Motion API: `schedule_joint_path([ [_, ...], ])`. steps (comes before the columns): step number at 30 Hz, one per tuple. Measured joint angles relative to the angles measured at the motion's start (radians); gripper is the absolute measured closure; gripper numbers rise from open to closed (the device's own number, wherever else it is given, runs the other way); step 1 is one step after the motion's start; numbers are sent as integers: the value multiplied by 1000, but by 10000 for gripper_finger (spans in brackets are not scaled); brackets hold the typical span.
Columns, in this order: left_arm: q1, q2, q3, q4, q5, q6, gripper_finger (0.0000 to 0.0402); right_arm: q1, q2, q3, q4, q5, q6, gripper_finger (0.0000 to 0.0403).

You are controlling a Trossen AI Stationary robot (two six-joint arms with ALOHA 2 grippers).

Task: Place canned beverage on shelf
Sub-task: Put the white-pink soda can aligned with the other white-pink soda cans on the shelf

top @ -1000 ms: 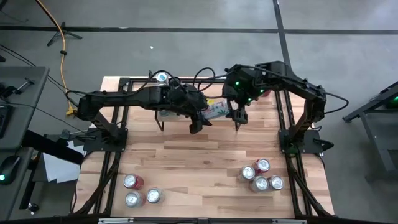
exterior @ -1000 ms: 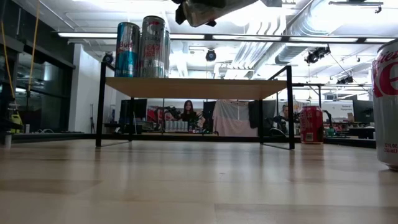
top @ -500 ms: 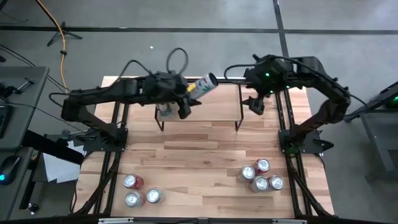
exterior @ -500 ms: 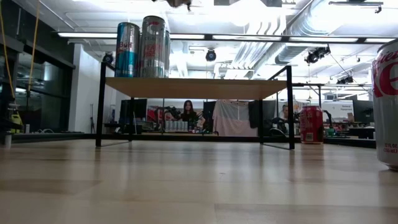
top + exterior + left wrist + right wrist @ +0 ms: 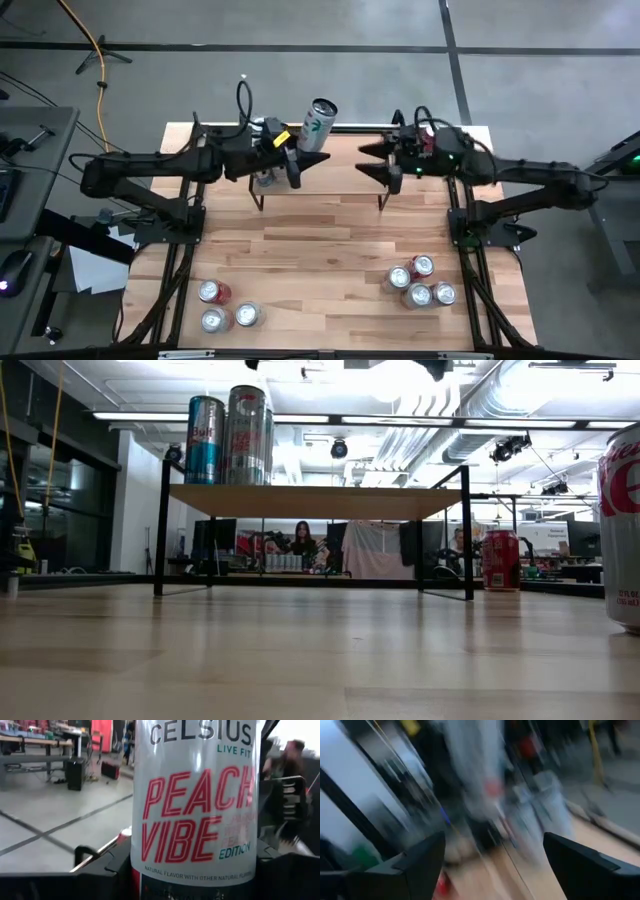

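Over the shelf (image 5: 345, 165) back edge, your left gripper (image 5: 300, 158) pinches the can (image 5: 318, 119) low on its body, long axis near upright; right gripper (image 5: 378, 163) hovers spread, empty; left arm nearer, so lower it.

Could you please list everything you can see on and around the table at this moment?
shelf: one, light wood top on black legs, far middle of the table.
cans on the shelf: three, blue and silver, upright at its left end.
Celsius can: one, white, held above the shelf.
near-left cans: three, silver tops.
near-right cans: four, silver tops.
red can: one, to the right of the shelf.
table: one, light wood.
left gripper: shut on the Celsius can.
right gripper: open, over the shelf's right end.
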Motion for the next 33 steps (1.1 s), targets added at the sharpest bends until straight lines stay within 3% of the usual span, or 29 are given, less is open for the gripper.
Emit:
schedule_joint_path([
  [2, -1, 10, -23, 66, 0, -29, 211, 3, 28, -62, 247, 30, 16, 80],
  [5, -4, 25, -34, 91, 0, -54, 211, 3, 76, -77, 374, 106, 7, 80],
  [19, -26, 81, -33, 135, -2, -47, 211, -3, 316, 259, 195, 121, -155, 80],
  [29, -26, 81, -33, 134, 0, 2, 211, -3, 349, 316, 144, 124, -148, 82],
  [33, -26, 81, -33, 127, 0, -15, 196, -3, 349, 316, 145, 126, -142, 110],
])
